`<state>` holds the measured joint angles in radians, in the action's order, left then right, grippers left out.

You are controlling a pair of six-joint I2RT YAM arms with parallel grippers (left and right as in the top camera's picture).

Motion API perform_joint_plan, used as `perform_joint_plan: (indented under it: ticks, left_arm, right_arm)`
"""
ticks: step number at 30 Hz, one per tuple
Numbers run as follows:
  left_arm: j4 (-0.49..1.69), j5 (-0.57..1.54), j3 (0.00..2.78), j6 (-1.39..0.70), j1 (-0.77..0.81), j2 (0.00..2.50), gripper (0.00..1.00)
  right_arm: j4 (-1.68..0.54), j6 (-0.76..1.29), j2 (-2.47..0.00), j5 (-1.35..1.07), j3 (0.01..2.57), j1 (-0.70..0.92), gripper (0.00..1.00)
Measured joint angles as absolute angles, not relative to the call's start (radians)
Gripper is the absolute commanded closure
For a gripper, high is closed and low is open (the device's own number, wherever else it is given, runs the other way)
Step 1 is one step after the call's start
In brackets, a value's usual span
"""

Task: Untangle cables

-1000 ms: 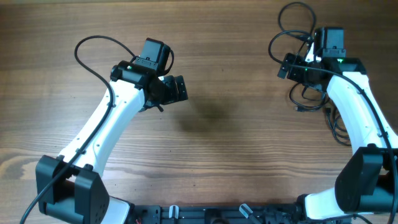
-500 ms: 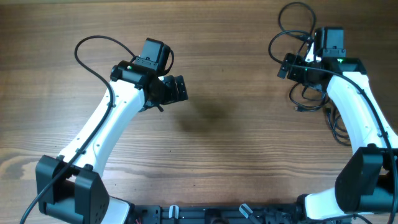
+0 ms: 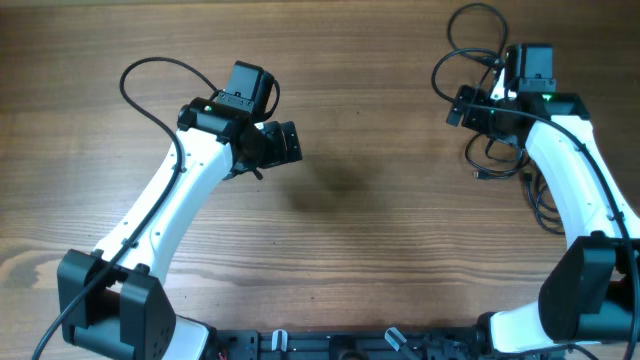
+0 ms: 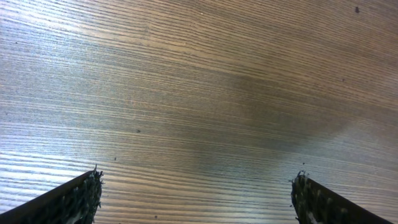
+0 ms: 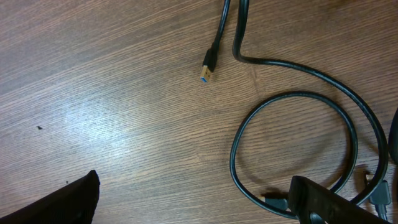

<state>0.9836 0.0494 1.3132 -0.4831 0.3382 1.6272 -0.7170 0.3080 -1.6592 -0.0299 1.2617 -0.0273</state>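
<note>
Cables (image 5: 295, 94): likely light, limp and springy; best gripped just behind the plug (image 5: 208, 70).
Left gripper (image 4: 196, 186): spread wide, empty.
Right gripper (image 5: 196, 186): spread wide, empty.

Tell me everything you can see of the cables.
The cables are thin, black and rubbery-looking, lying loose on the wooden table at its far right side. One curls into a round loop; another ends in a small plug with a blue, metallic tip. Several strands overlap.
</note>
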Motion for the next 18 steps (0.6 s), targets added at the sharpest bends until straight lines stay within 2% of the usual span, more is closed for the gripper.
perform_joint_plan:
  ticks: [12,18]
  left_arm:
    - [0.984,0.049,1.313,-0.483,0.338,1.627,0.00]
    - [0.984,0.049,1.313,-0.483,0.338,1.627,0.00]
  right_arm:
    - [-0.717,0.308,-1.299,-0.033,1.256,0.004,0.00]
    - [-0.717,0.308,-1.227,-0.033,1.256,0.004,0.00]
